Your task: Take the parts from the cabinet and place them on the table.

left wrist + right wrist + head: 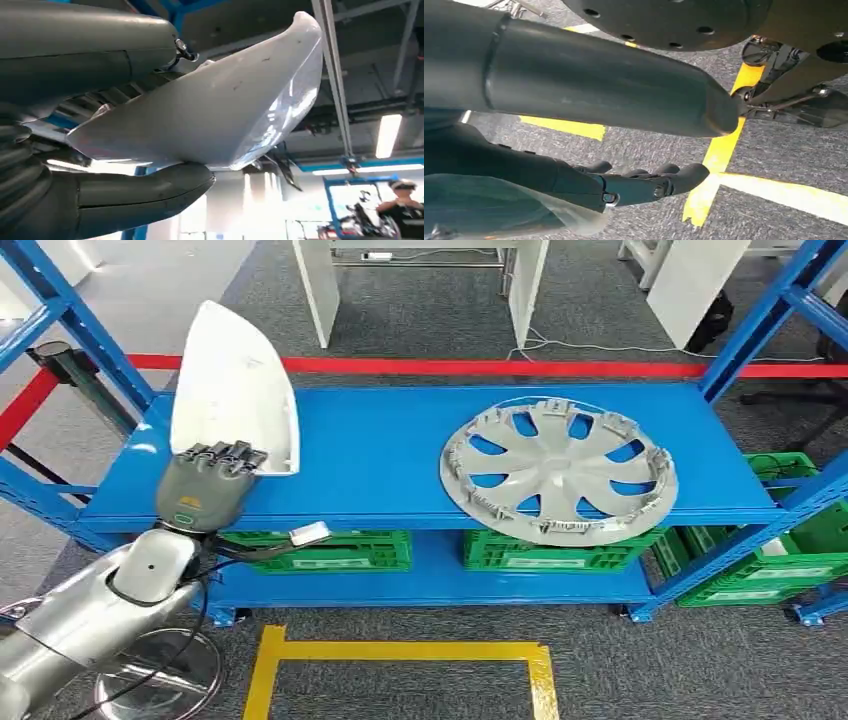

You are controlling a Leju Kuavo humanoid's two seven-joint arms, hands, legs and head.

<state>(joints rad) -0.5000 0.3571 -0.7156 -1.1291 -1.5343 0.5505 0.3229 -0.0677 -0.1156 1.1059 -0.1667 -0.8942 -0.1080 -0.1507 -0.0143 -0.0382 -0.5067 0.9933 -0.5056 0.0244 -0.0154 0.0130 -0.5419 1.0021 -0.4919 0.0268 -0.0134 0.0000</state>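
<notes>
White plastic cover (pixel 236 390), smooth, light, likely slippery, stands above the left hand (pixel 208 487), gripped at its lower edge. Right hand (pixel 634 187) hangs with fingers apart, holding nothing.

Bright, even light; wrist-cam glare.

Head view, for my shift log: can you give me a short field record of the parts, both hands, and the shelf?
held part: white cover, lifted above the shelf
left hand: left hand grips the cover's lower edge, fingers over it
right hand: right hand hangs over the floor, fingers apart, holding nothing
waiting part: grey hubcap flat on the blue shelf
below: green crates
</notes>
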